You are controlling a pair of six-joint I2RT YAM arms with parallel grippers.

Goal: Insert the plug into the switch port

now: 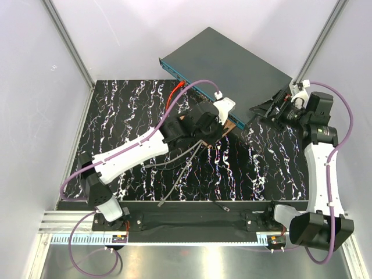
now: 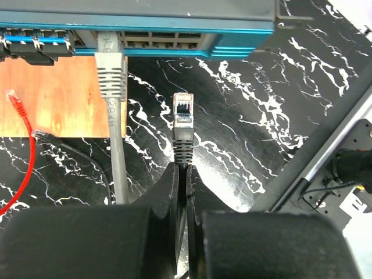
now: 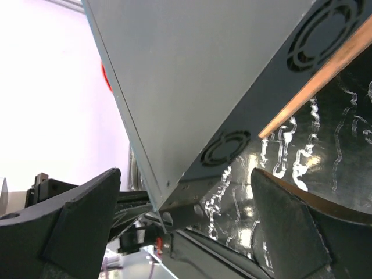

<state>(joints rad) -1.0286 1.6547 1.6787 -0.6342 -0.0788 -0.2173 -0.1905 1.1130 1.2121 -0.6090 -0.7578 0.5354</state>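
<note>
Left gripper (image 2: 182, 172) is shut tight on the black boot of the plug (image 2: 182, 113), which sticks out straight ahead, its metal nose aimed at the switch (image 2: 174, 11) but well short of it, bare marbled table (image 2: 256, 116) between. The switch lies at the back of the table with its teal socket face (image 2: 238, 52) toward this arm. A grey cable (image 2: 111, 75) is already seated just left of the plug's line, with open sockets (image 2: 165, 39) right beside it; aim for one of those. To do this well, my read: square the nose to one socket first, match the height of the row, then push straight in along the plug's own axis, no yaw, and stay off the grey cable's boot. Whether the latch tab faces the right way I can't tell. Loose red cable (image 2: 26, 151) and a thin black lead (image 2: 70, 148) lie to the left by the brown board (image 2: 52, 96), outside the path. Farther off, the right gripper (image 3: 185, 204) stands wide open astride the switch's rear corner, holding nothing; whether its fingers (image 3: 81, 221) touch the box I can't tell. It looks placed to stop the box sliding back, so push gently.
</note>
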